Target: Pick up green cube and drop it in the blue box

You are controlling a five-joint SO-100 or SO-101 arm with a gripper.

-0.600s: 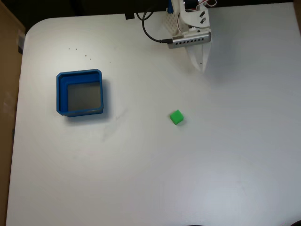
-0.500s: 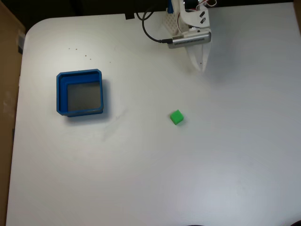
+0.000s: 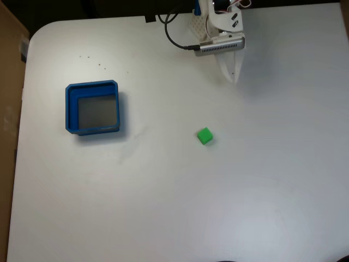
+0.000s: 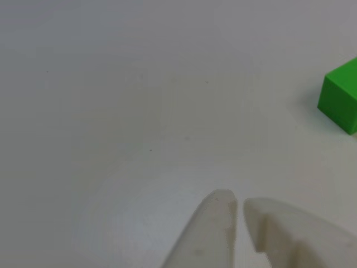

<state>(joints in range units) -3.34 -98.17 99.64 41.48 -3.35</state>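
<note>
Green stood out first: the green cube point(image 3: 205, 136) lay alone on the white table point(image 3: 262, 180), a little right of centre in the fixed view and slightly turned against the frame edges. Nothing touched it. I saw the same cube point(image 4: 341, 97) at the right edge of the other view, cut off by the frame, with bare table all round it.

My gripper point(image 3: 232, 76) sat at the top of the fixed view, right of the middle, its pale fingers pointing down the frame toward the cube but well apart from it. Above the fingers I could make out a silver block point(image 3: 221, 46) on the arm and a black cable point(image 3: 173, 36) looping off to the left. In the other view the gripper point(image 4: 240, 209) came up from the bottom edge, and I read its two white fingertips point(image 4: 215, 223) as nearly together, with only a thin slit of table between them and nothing held.

I found the blue box point(image 3: 71, 112) at the left of the fixed view, roughly level with the cube's height in the frame and well apart from it, its grey bottom bare. Brown cardboard point(image 3: 10, 71) ran along the left edge.
</note>
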